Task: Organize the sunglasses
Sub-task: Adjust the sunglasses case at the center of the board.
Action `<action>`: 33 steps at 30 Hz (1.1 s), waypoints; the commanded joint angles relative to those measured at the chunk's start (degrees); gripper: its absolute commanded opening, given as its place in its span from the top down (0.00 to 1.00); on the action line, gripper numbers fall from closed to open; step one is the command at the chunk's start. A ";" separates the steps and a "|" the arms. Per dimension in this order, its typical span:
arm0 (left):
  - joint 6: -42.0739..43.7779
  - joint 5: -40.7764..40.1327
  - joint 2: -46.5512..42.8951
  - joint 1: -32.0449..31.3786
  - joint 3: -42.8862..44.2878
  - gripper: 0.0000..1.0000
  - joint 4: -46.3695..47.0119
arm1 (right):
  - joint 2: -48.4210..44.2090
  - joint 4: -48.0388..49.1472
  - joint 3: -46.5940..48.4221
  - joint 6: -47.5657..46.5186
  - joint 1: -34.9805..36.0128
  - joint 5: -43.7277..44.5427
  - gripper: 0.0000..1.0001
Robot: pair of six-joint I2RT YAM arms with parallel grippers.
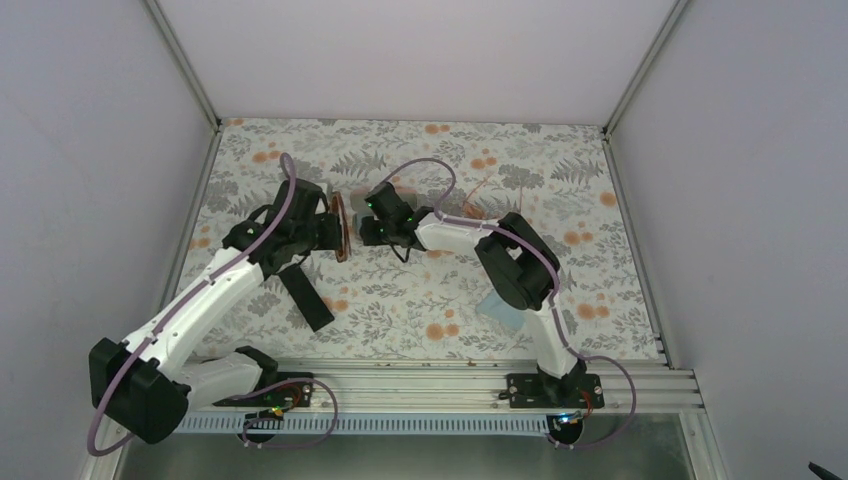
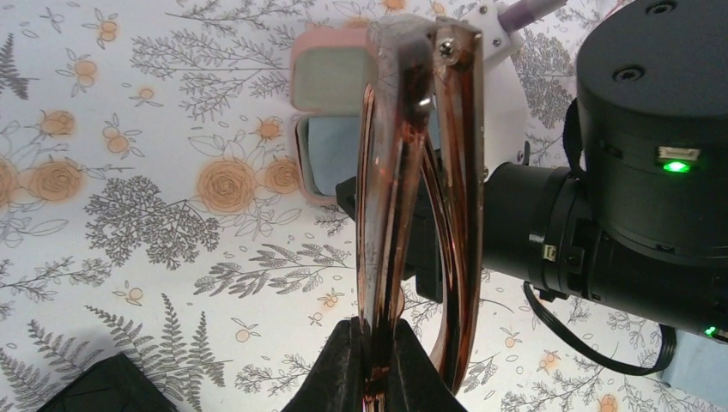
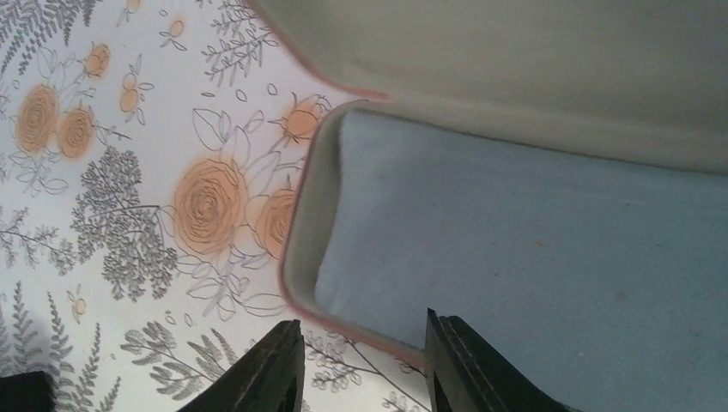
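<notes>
White walls box in a floral tablecloth (image 1: 420, 300). From above, my left claw (image 1: 333, 228) grips the reddish-brown sunglasses (image 1: 342, 225) on edge, just left of my right claw (image 1: 385, 218). A black case (image 1: 305, 298) lies nearer.

Left wrist: my fingers (image 2: 343, 369) pinch one end of the folded sunglasses (image 2: 403, 215). Their long axis points away toward the open pink case (image 2: 319, 112) just beyond.

Right wrist: my right claw (image 3: 365, 369) stands partly open and empty over the pink case (image 3: 296, 232), at its near rim, with a blue cloth (image 3: 532, 232) inside.
</notes>
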 commanded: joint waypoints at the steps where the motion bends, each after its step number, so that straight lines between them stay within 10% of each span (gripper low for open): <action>1: 1.57 2.61 1.64 0.23 0.67 0.98 1.43 | -1.93 -1.50 -4.66 -0.96 -0.89 -1.18 0.60; 16: 4.84 7.51 7.22 -1.31 3.68 0.98 1.37 | -10.42 0.69 -11.43 -2.56 -2.73 -6.59 0.60; 33: 10.17 -9.06 31.39 -11.67 22.76 0.98 -12.20 | -40.74 3.60 -38.27 7.24 -8.85 1.57 0.59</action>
